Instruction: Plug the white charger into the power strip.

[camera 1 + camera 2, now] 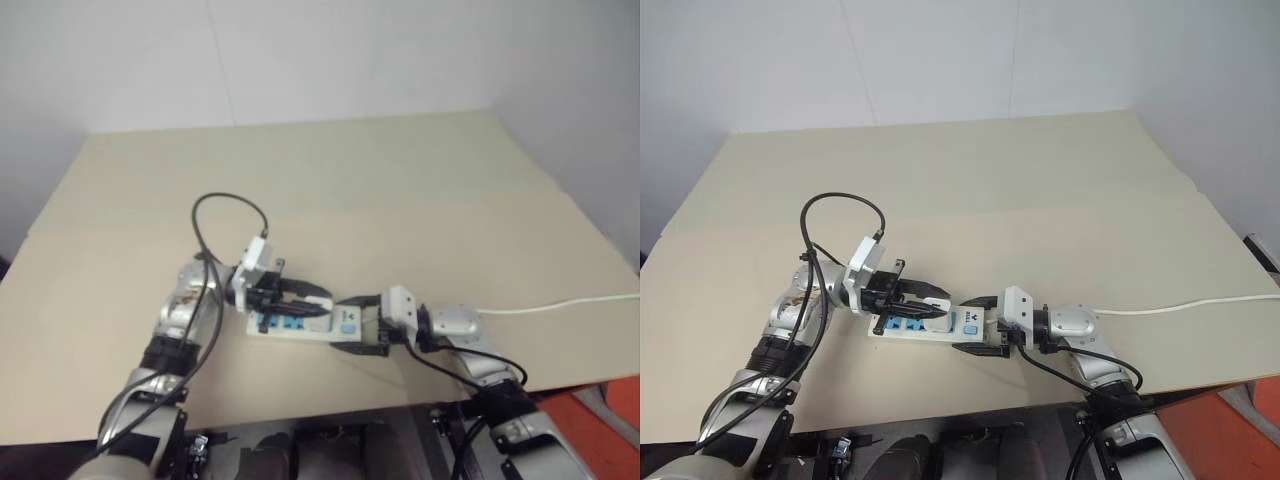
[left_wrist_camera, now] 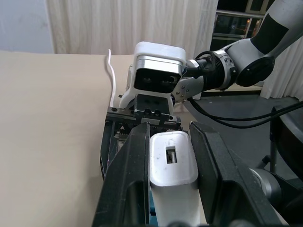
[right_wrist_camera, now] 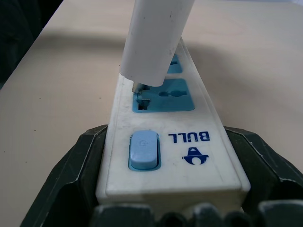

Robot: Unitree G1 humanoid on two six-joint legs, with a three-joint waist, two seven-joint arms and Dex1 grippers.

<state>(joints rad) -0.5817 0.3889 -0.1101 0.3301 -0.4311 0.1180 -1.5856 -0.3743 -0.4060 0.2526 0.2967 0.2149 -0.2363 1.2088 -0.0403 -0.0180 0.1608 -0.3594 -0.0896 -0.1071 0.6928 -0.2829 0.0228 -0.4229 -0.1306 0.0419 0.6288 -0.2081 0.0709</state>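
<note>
White charger [image 3: 154, 38] pinched by left gripper [image 2: 173, 189], tilted, prongs at socket mouth; jamming risked; BULL power strip [image 3: 173, 151] clamped by right gripper [image 1: 368, 323]

White power strip [image 3: 161, 142] with blue sockets; white charger [image 3: 154, 40]; beige table [image 1: 400, 180].

Your left pincer [image 2: 173, 175] grips the white charger [image 2: 173, 163] between both black fingers [image 2: 128, 175]. Just past it, the right pincer [image 2: 142, 116] faces you above the tabletop [image 2: 47, 118].
</note>
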